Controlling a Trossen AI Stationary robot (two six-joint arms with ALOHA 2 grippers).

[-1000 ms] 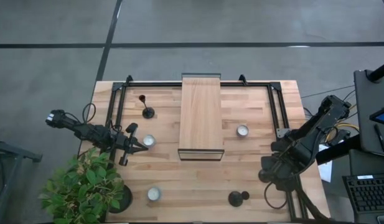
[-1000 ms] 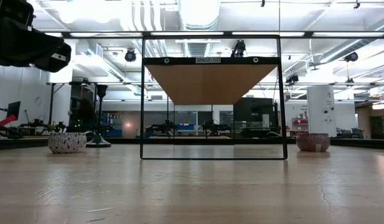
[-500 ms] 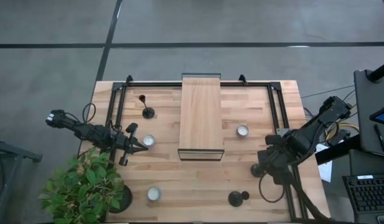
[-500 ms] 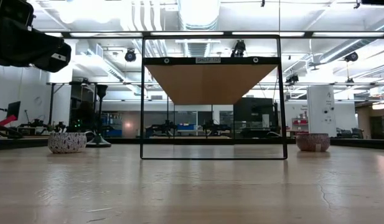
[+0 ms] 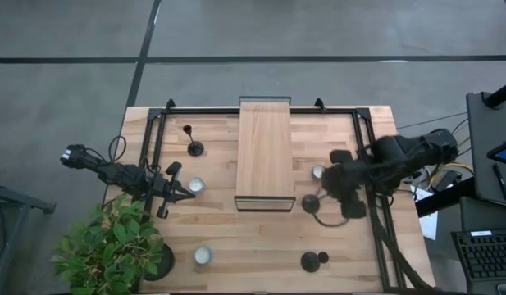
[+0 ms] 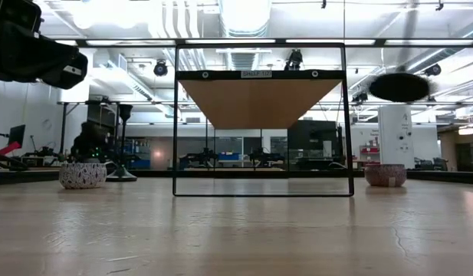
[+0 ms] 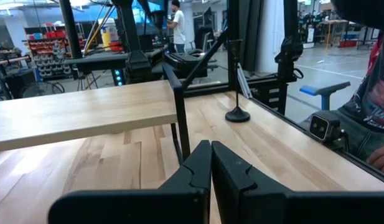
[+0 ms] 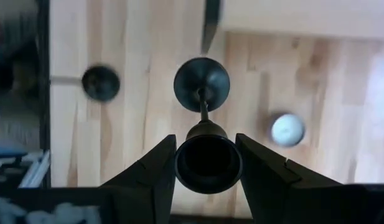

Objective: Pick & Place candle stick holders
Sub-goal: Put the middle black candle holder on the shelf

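Your right gripper (image 8: 207,163) is pinching the cup of a matt black candle stick holder (image 8: 203,87), carrying it above the wooden table (image 5: 261,238) beside the raised shelf (image 5: 265,152); left gripper (image 7: 210,165) is resting pressed together

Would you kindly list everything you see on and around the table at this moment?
candle stick holders: three, matt black; one at the back left, one near the front edge, one in the right gripper, right of the shelf
tealight candles: three, white; front left of the shelf, front left edge, right of the shelf
shelf: one, light wood on a black frame, centre
plant: one, green, front left corner
table: one, light wood
left gripper: shut, empty, near the left tealight
right gripper: closed on a holder's cup
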